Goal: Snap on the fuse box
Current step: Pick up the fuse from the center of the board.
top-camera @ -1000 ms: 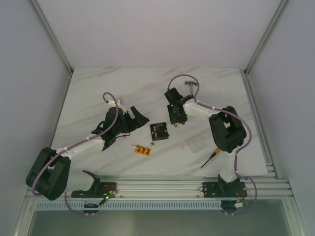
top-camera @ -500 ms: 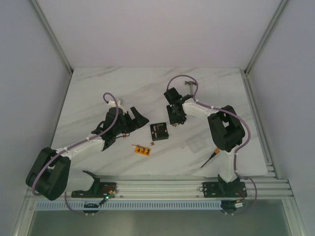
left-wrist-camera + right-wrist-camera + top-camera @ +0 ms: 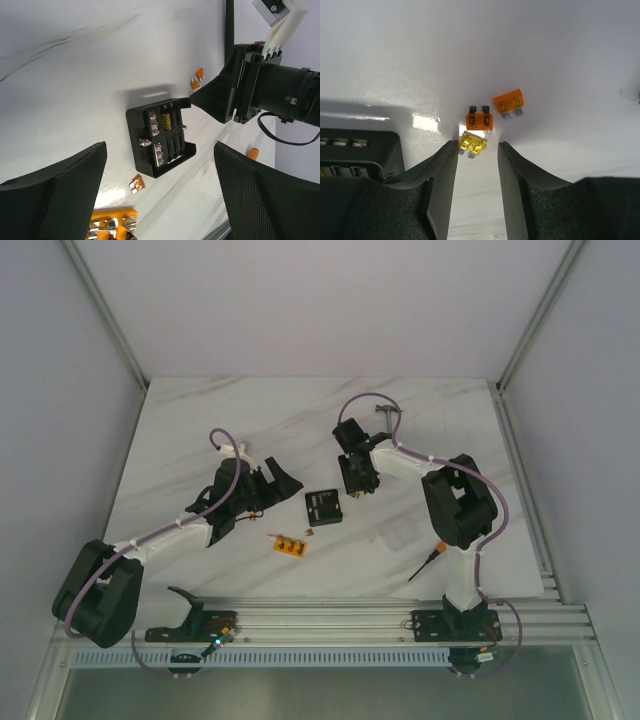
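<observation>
Right jaws straddle yellow fuse [image 3: 472,143] — perhaps touching; fuse box [image 3: 360,150] cropped.

The left arm [image 3: 165,538] and right arm [image 3: 455,505] pair white links with bulky black joints, each with a purple cable [image 3: 372,395]. The left gripper [image 3: 272,480] has broad black mesh-textured fingers [image 3: 260,200]. The right gripper [image 3: 477,150] has pale grey inner faces.

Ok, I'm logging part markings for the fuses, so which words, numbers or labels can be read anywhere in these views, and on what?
None: no text reads clearly in any view.
fuse box: any marking on its top face is too small to read.
orange fuses: no rating number legible.
yellow fuse: no number legible, partly blurred.
</observation>
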